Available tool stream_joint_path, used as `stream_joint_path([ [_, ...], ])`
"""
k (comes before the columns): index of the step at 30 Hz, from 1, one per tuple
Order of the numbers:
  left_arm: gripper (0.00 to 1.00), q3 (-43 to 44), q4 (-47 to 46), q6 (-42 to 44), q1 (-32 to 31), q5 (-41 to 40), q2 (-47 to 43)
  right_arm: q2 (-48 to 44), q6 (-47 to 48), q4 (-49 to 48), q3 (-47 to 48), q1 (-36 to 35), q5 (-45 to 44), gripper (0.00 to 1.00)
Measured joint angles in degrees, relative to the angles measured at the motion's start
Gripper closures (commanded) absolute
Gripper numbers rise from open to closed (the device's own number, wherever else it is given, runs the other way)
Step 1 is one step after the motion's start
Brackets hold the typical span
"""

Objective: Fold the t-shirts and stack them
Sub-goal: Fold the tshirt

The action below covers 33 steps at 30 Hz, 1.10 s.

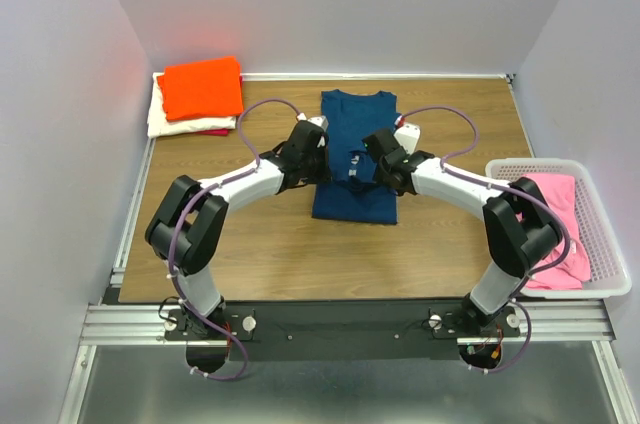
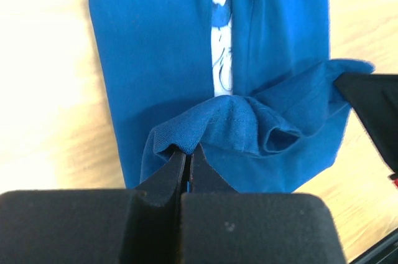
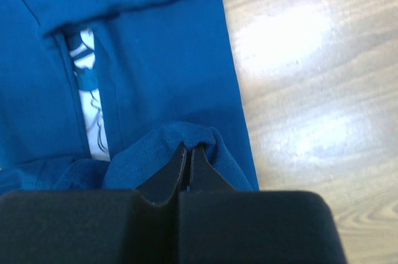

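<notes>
Left gripper (image 2: pixel 188 154): jaws closed on a pinched edge of the navy t-shirt (image 1: pixel 357 112). Right gripper (image 3: pixel 188 154): likewise. The shirt lies mid-table, sides folded inward. Judged step: crosswise fold. Next: carry both corners level.

The navy blue t-shirt (image 1: pixel 355 114) lies flat in the middle of the wooden surface (image 1: pixel 270 254), collar towards the far side. Both its sides are folded inward so that only a narrow strip of the white chest print (image 2: pixel 222 58) shows between them, and part of its cloth is bunched up into a raised, wrinkled fold across its width. At the far left corner sits a stack with the bright orange t-shirt (image 1: pixel 203 87) folded on top, the cream-white one (image 1: pixel 160 119) under it and a red one (image 1: pixel 213 131) peeping out at the near edge, while the pink t-shirt (image 1: pixel 560 199) lies crumpled in the white basket (image 1: pixel 610 244) on the right.
</notes>
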<state>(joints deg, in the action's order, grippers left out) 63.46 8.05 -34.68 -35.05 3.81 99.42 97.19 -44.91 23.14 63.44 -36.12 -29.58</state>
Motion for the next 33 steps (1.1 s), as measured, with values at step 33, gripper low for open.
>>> stream_joint_path([
  [33,1.0,9.64,-0.02,-0.31,5.07,2.27,9.05,6.67,2.99,-4.33,5.01,10.01,9.2,0.99],
])
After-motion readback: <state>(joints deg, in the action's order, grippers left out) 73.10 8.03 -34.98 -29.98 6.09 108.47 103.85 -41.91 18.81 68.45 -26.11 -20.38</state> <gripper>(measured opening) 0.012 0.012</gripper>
